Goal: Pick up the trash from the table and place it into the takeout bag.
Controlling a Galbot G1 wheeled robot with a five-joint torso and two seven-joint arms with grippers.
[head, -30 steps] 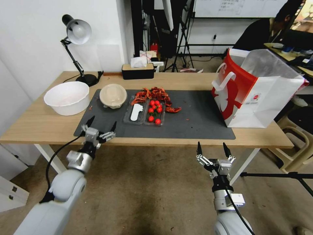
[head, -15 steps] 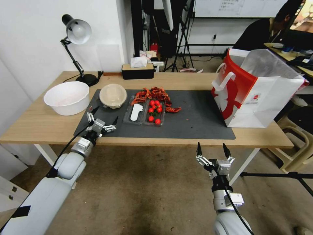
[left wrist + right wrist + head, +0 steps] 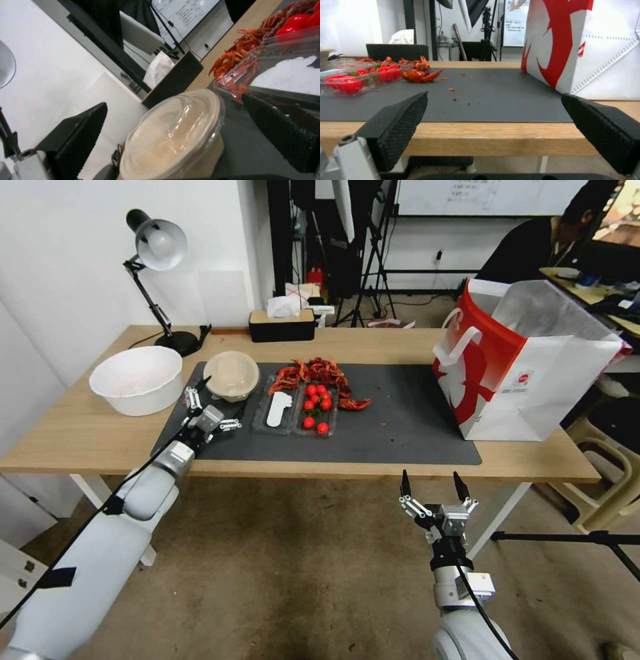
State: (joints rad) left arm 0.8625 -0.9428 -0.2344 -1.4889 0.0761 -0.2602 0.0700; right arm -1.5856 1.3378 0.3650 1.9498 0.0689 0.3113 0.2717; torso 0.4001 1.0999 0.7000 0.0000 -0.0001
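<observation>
— Where is the left gripper (image 3: pixel 219 402) at this moment?

— It is over the dark grey mat (image 3: pixel 400 427), near the left end of the worktop (image 3: pixel 80 437). Its jaws are apart, and they point toward the round beige lidded bowl (image 3: pixel 231 375). In the left wrist view the bowl (image 3: pixel 173 135) lies between the two black fingers (image 3: pixel 78 140), just in front of them, but they do not touch it.

— And the bowl itself, where does it stand?

— It stands upright on the mat, between the large white bowl (image 3: pixel 137 379) and the clear tray with cherry tomatoes (image 3: pixel 297 411). Behind the tray there is a heap of red crayfish shells (image 3: pixel 320 375).

— What about the right gripper (image 3: pixel 432 492)?

— It hangs in front of the near edge of the worktop, slightly higher than the top, with its jaws wide apart and nothing between them. The right wrist view looks across the mat (image 3: pixel 480 100) to the takeout bag (image 3: pixel 586 45).

— Where is that bag?

— The takeout bag (image 3: pixel 527 363) stands upright at the right end of the worktop, partly on the mat, well apart from the bowl.
</observation>
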